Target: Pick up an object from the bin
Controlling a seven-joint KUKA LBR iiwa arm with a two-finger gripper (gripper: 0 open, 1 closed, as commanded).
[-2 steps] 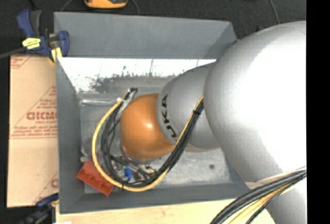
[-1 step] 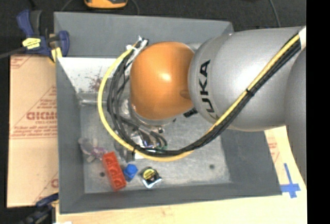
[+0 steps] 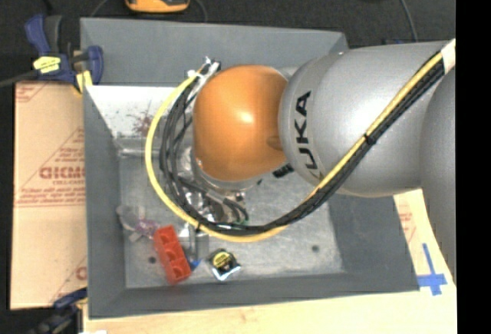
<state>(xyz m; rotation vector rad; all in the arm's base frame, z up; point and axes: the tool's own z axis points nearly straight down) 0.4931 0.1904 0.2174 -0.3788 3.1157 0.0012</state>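
My gripper (image 3: 194, 237) hangs low over the front left part of the bin, mostly hidden under the arm's orange cover. Just to its left a red toy block (image 3: 172, 254) with round studs lies slanted on the bin floor. A small black and yellow object (image 3: 224, 263) rests right of the gripper's tip, near the front wall. A small blue piece (image 3: 196, 264) shows between the block and that object, directly below the gripper. Further left lies a clear, crumpled plastic piece (image 3: 135, 222).
The arm and its cable loops cover the middle and right of the bin. The bin's front wall runs close in front of the red block and the black and yellow object. Bare floor shows at the front right.
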